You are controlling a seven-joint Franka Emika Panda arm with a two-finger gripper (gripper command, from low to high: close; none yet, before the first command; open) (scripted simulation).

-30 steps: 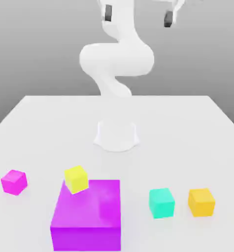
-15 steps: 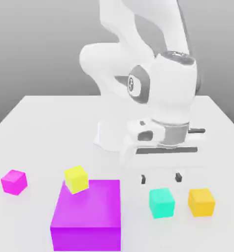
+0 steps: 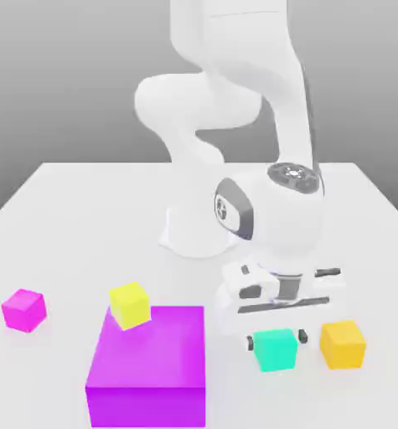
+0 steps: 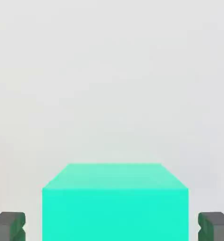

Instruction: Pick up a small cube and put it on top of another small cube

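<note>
Starting at the exterior view's left, we are seeing a small magenta cube (image 3: 23, 308) sitting alone on the white table (image 3: 85, 218), in the lower left of the frame. Just to its right a small yellow cube (image 3: 130, 304) is resting askew on the upper left corner of a large purple block (image 3: 147, 369), which is taking up the bottom centre. Behind them, in the middle of the frame, the white arm (image 3: 235, 100) is rising from its round base and bending down towards the lower right.

There the claw (image 3: 273, 338) is pointing straight down over the teal cube (image 3: 276, 348), which is sitting on the table in the lower right of the frame. We are reading the claw as parted: its two dark fingers (image 4: 8, 227) are straddling the teal cube, one on each side. In the hand view the cube is lying squarely between them, with a sliver of bare table showing between each finger and the cube's side, so they are not pressing on it.

Farthest right, a small orange cube (image 3: 343, 343) is standing just beside the teal one, apart from it
</note>
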